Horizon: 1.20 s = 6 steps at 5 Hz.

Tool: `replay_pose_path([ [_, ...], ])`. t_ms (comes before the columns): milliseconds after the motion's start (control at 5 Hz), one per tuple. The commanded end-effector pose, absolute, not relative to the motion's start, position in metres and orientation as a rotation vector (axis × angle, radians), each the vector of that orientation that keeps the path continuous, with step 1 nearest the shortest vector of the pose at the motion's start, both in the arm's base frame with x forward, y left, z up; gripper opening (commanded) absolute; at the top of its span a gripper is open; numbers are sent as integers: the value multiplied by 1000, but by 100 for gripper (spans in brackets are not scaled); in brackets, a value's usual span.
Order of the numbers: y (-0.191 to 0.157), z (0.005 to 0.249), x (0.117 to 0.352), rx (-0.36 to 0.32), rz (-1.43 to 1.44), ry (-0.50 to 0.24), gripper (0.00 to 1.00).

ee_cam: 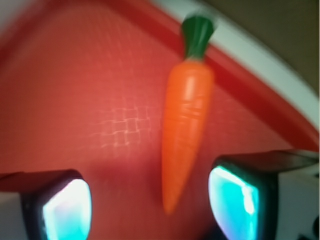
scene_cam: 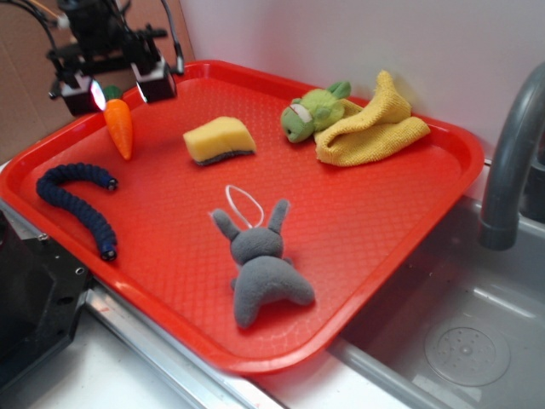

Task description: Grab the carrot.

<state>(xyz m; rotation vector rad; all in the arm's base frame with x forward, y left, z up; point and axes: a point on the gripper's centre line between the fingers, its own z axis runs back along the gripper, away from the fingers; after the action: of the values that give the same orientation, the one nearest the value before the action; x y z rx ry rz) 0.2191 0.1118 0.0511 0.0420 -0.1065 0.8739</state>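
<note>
Carrot (scene_cam: 120,128) (ee_cam: 186,125) on red tray (scene_cam: 358,247), gripper (scene_cam: 115,89) (ee_cam: 150,210) spread above

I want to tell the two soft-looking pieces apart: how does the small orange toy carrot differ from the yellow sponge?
The small orange toy carrot is long and tapers to a point, with a green stem cap; the yellow sponge is a blocky wedge with a dark underside. The carrot is slimmer than the sponge. The carrot lies under the open gripper; the sponge sits apart. Both rest on the red tray.
</note>
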Motion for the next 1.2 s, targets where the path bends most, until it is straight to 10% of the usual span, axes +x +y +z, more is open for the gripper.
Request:
replay_pose_path([
  [0, 155, 28, 221, 138, 966, -79, 100],
  [200, 153, 23, 221, 126, 956, -81, 0],
  [1000, 23, 188, 228, -24, 327, -91, 0],
])
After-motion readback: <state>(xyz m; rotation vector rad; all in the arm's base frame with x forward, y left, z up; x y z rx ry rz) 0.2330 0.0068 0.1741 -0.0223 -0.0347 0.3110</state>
